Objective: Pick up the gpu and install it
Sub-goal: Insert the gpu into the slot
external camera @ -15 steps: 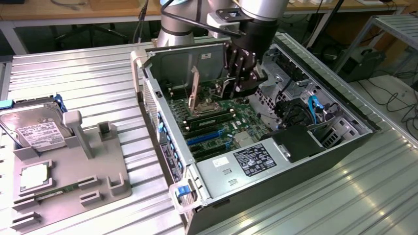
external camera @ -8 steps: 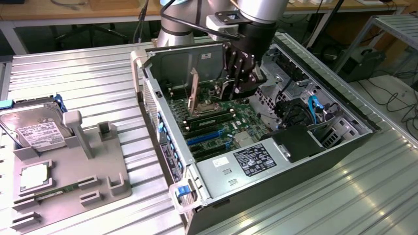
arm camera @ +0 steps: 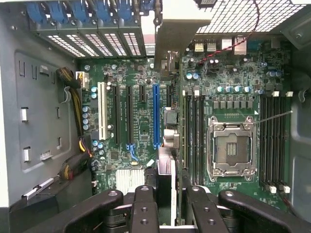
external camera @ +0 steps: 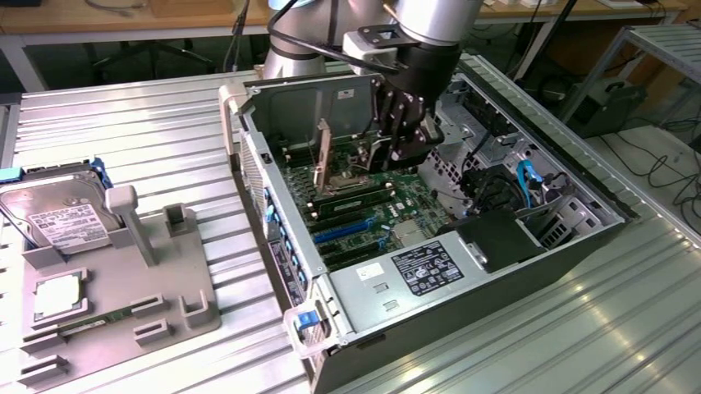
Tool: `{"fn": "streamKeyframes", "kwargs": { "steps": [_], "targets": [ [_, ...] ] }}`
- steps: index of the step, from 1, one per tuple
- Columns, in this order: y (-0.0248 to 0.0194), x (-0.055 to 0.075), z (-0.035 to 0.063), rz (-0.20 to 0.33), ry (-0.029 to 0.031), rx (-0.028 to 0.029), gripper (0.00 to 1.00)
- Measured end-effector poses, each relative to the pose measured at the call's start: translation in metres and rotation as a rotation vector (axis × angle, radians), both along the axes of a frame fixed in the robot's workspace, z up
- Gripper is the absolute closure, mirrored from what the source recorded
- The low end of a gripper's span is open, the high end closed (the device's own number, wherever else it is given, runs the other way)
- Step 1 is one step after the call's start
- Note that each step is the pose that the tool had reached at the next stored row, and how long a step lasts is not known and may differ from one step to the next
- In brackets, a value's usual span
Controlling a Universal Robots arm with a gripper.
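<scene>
1. At the exterior view's left, a silver hard drive (external camera: pixel 49 217) with a white label lies in a grey fixture tray (external camera: pixel 176 308) on the ribbed metal table (external camera: pixel 143 123); a narrow green memory stick (external camera: pixel 88 326) lies in a slot of the same tray.
2. In the middle of that view, an open computer case (external camera: pixel 526 279) lies on its side with its motherboard (external camera: pixel 378 205) exposed.
3. Over the case, the gripper (external camera: pixel 403 135) reaches down from the arm. Its fingers (arm camera: pixel 144 206) are partly closed and clamp the gpu (arm camera: pixel 165 177) edge-on between them.
4. The gpu hangs upright inside the case, above the motherboard, with its long pale metal bracket (arm camera: pixel 172 29) toward the slotted rear wall.
5. In the wrist view, the card stands just beside the blue expansion slot (arm camera: pixel 156 116), between it and the memory slots; whether it touches a slot cannot be told.
6. Farther toward the exterior view's right, blue cables (external camera: pixel 526 182) run through the drive bay area.
</scene>
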State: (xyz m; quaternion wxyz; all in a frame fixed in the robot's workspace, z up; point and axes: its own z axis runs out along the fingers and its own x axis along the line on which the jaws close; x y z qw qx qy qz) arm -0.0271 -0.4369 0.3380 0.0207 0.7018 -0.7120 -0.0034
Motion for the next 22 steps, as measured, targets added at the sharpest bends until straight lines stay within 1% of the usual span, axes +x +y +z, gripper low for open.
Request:
{"fn": "streamKeyframes", "kwargs": {
  "steps": [18,20,22],
  "targets": [
    [-0.0007,-0.005,-0.0162,0.001,-0.0006,0.0002,0.72],
    [-0.0008,-0.006,-0.0175,0.001,-0.0011,0.0021,0.72],
    [-0.0008,-0.006,-0.0202,0.001,-0.0011,0.0022,0.72]
  ]
}}
